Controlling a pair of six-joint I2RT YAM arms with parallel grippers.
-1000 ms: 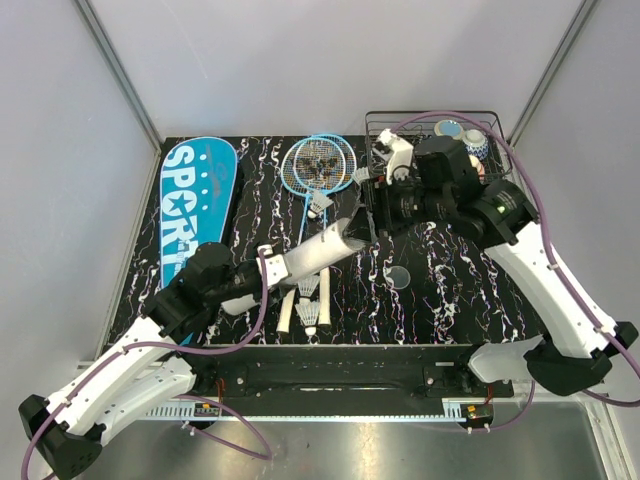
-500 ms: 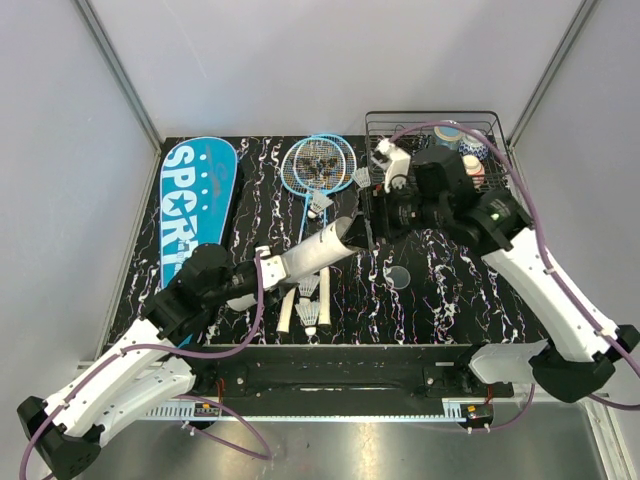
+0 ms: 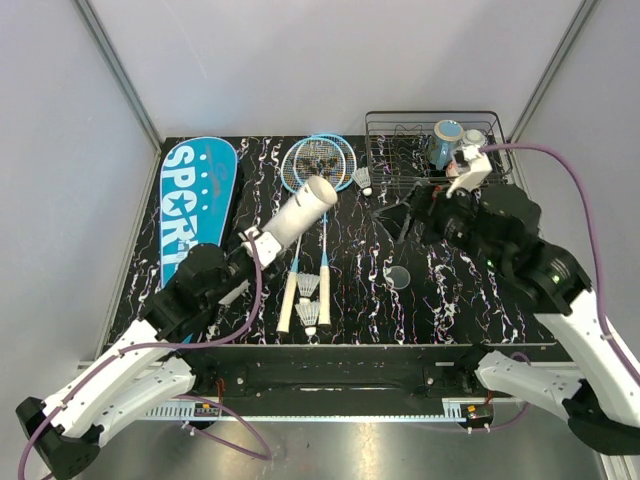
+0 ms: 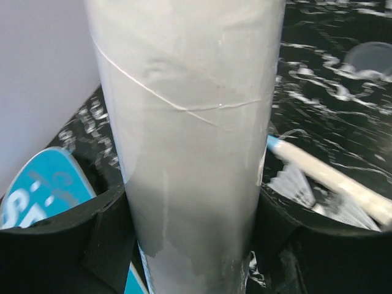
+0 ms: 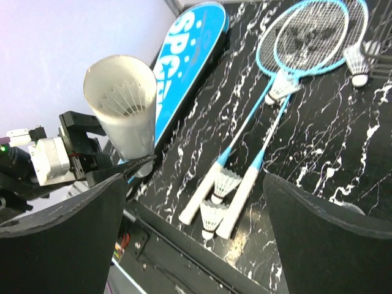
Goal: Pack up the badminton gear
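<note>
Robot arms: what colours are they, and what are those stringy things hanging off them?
Both arms look the same. The left arm and the right arm have smooth white shells joined by chunky black joints. The stringy things are cables: a purple cable loops along each arm. At the tip, the right gripper is black, with two wide, flat black fingers.

I count two rackets [image 3: 318, 158]. Four loose shuttlecocks [image 5: 226, 181] lie on the table [image 3: 450, 300], and a fifth sits inside the one white tube [image 3: 290, 215]. One teal bag [image 3: 195, 200] lies along the left edge. At the far right corner stands one wire rack [image 3: 400, 160] with two cups [image 3: 443, 142] that I can make out. One clear round lid [image 3: 398, 277].
</note>
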